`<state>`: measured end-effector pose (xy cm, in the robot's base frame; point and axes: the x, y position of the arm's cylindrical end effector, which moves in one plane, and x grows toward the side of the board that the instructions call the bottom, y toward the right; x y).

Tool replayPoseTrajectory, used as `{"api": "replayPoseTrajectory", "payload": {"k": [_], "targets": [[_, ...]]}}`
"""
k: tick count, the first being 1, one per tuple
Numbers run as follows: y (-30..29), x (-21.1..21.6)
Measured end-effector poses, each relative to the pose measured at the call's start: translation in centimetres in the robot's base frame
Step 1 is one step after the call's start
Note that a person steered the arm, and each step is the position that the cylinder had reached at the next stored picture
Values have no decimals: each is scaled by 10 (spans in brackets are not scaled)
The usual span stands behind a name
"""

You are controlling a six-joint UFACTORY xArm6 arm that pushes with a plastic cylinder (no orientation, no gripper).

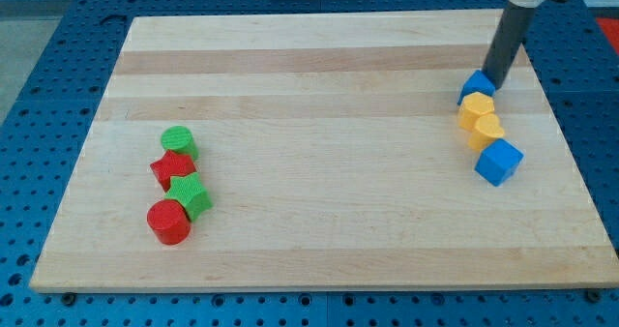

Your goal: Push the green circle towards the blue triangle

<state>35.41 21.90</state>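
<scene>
While my tip (492, 79) touches blue triangle (475, 86) | green circle (178, 140) far left (red star (172, 167) adjoining) | no gripper.

A: Where is my tip (492, 79)?

B: At the view's upper right, touching the blue triangle (475, 86) from the top-right side.

A: And below that block?

B: A yellow block (475, 109), another yellow block (486, 130), then a blue cube (499, 162), running down in a touching chain.

A: The left side of the desk (319, 66)?

B: A green circle (178, 140) sits on top of a column: red star (171, 168), green star (192, 194), red circle (168, 222), all close together, well apart from the blue triangle.
</scene>
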Motion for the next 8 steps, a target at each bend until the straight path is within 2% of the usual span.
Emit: {"api": "replayPoseTrajectory", "payload": {"k": [2,3,4,5,6,8], "targets": [[-2,8],[22,9],[29,-37],[-26,-74],[-154,-69],[-366,8]]}}
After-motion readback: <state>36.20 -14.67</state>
